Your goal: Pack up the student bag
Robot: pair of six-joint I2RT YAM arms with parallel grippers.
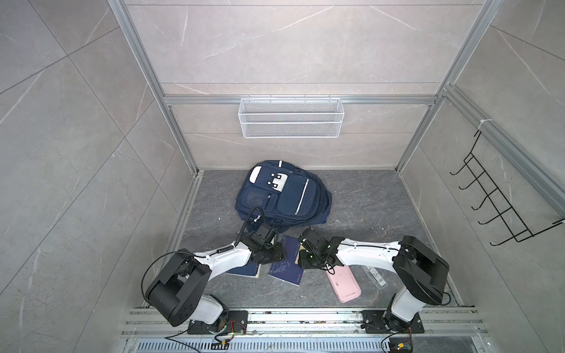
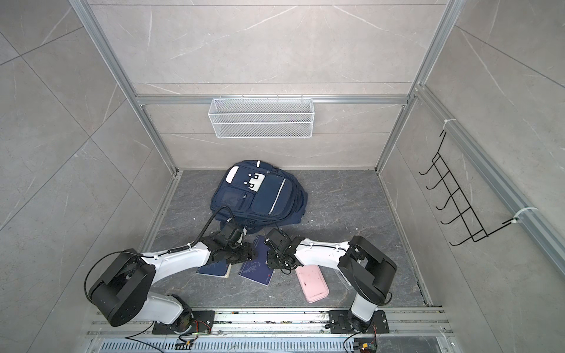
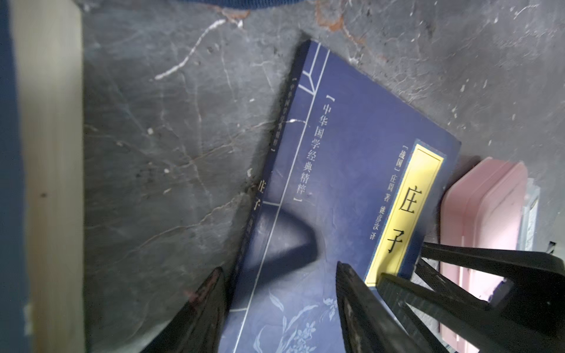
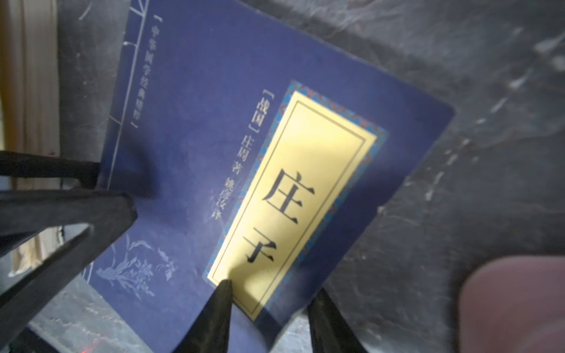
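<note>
at the back of the table (image 1: 367,198), near the rear wall, the student bag (image 1: 284,195) is lying flat with its front pockets facing up. it's sitting well apart from both sets of jaws, so by the look of it nothing is going in yet.

up front both arms are crowding one blue book (image 1: 287,272) that's lying flat between them. the left gripper (image 3: 279,267) is sitting with its jaws open, one on the bare table by the spine and one over the cover. i'm guessing it's steadying the book so it isn't sliding away.

the right gripper (image 4: 272,287) is working the opposite edge by the yellow title label, jaws either side of that edge. honestly i can't tell if they're actually clamping it or just bracketing it. a flat book isn't giving much to grab, so the two-arm thing is making sense to me.

a second blue book (image 1: 244,270) is poking out under the left arm, and a pink case (image 1: 344,284) is waiting near the right arm.
</note>
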